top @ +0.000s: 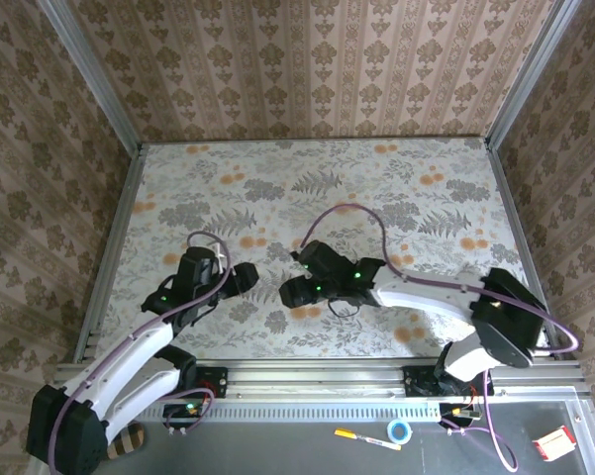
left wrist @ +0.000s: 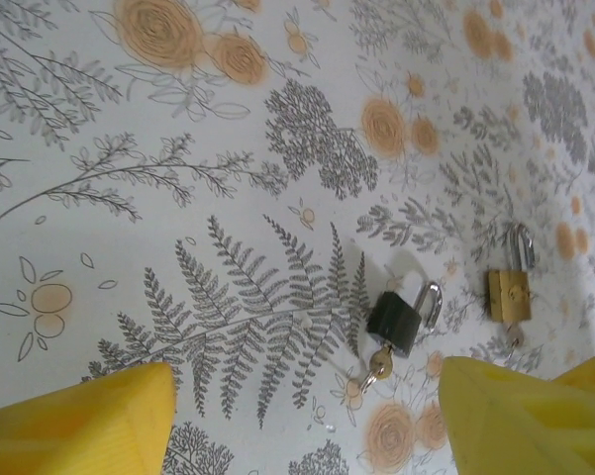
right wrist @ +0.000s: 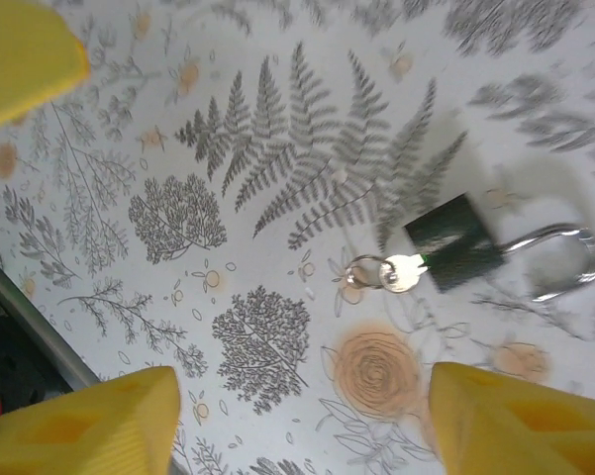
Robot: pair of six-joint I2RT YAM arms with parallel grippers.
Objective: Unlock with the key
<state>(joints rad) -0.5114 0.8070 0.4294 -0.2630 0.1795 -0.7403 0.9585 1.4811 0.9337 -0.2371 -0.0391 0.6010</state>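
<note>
A black padlock (left wrist: 394, 323) lies flat on the floral table cover, its silver shackle (left wrist: 431, 303) pointing away. The key (left wrist: 379, 364) is stuck in its keyhole with a small ring hanging off it. My left gripper (left wrist: 302, 440) hovers open just short of the key, yellow fingers (left wrist: 79, 426) wide apart and empty. In the right wrist view the same padlock (right wrist: 453, 241) and key (right wrist: 404, 272) lie above my right gripper (right wrist: 297, 435), which is open and holds nothing. From above, the left gripper (top: 246, 277) and right gripper (top: 295, 292) face each other closely at mid-table.
A brass padlock (left wrist: 510, 293) with its own key lies just right of the black one. The table's metal rail (right wrist: 30, 327) runs close to the right gripper. A tape roll (top: 400, 431) and a pen (top: 366, 438) lie on the front ledge.
</note>
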